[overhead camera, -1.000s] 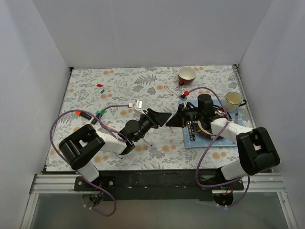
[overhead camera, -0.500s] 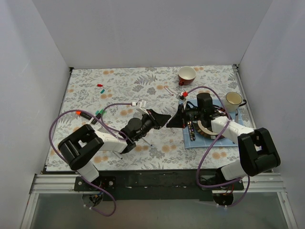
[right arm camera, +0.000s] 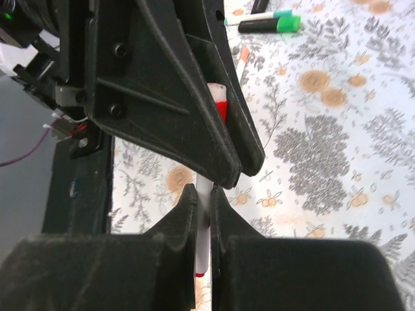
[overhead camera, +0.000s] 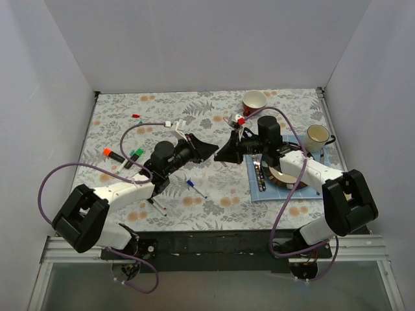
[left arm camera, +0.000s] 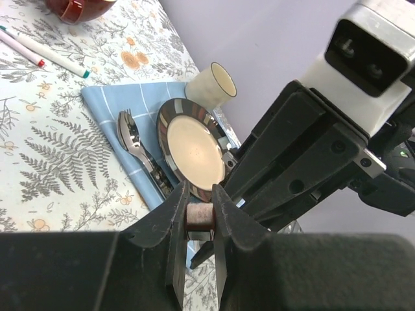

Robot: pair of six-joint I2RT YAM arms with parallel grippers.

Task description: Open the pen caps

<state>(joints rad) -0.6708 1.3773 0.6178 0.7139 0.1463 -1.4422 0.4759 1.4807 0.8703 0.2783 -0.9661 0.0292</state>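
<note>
Holding cap [left arm camera: 200,220] w/ L hand [left arm camera: 198,196], pen [right arm camera: 202,259] w/ R hand [right arm camera: 203,194]

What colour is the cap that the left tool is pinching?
Red. The cap shows best in the right wrist view.

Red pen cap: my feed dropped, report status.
Left gripper, jaws shut on red cap. Right gripper, jaws shut on white pen. Cap-pen joint hidden. No obstruction seen.
</note>
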